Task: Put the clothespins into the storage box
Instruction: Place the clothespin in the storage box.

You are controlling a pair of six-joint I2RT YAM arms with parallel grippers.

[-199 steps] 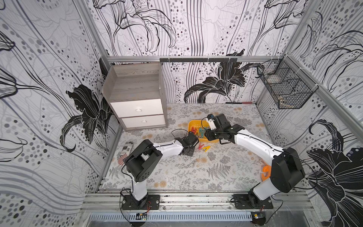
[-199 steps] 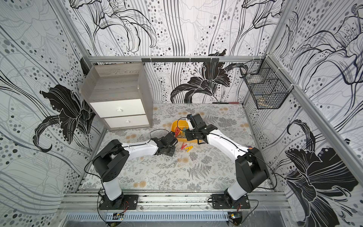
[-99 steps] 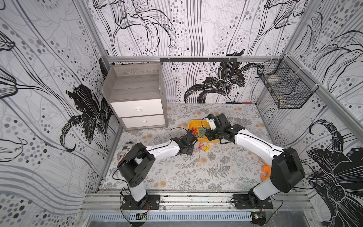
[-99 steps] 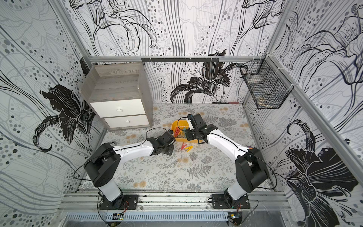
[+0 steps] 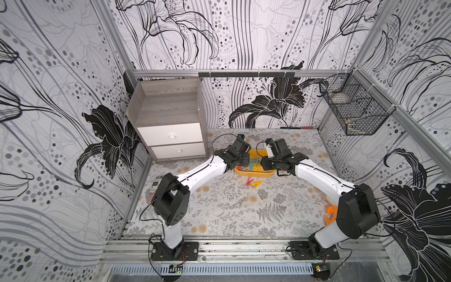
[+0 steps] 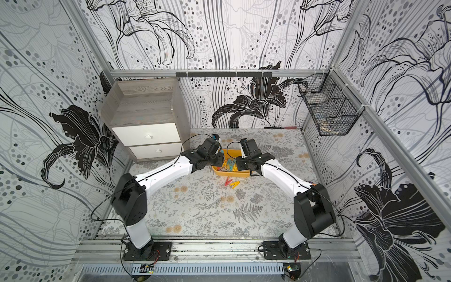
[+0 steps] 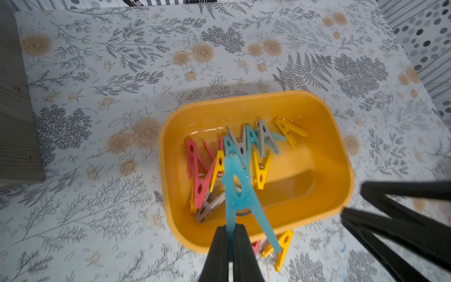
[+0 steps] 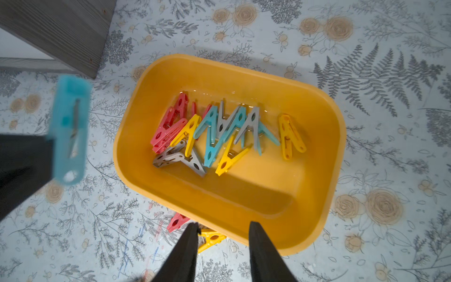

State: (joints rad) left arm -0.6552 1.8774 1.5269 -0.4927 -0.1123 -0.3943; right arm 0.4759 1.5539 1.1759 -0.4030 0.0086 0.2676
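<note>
One teal plastic clothespin [image 7: 238,193], pinched by the left gripper [image 7: 229,228], hangs near the centre-frame yellow-orange plastic tub [image 7: 305,175]; right gripper [image 8: 222,223] gapes empty.

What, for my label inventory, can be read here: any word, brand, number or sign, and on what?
Readable text: none.
The clothespins, storage box and cabinet show no print.
The small striped object at the table edge may bear print, but it is too small to read.
</note>
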